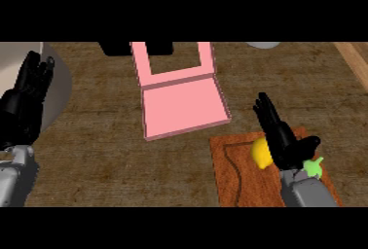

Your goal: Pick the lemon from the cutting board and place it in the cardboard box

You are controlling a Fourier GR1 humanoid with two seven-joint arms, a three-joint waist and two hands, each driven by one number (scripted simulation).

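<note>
On the cutting board (pixel 237 170), lower right | lemon (pixel 261 153) beside my right hand (pixel 284 141), fingers straight, nothing held | step: closing in to grasp | next: curl round lemon, lift, carry to pink box (pixel 183 107) | left hand (pixel 25 97) rests open, far left

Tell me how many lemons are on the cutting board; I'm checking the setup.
1: the lemon lies on the cutting board, beside the right hand, which may hide others.
</note>
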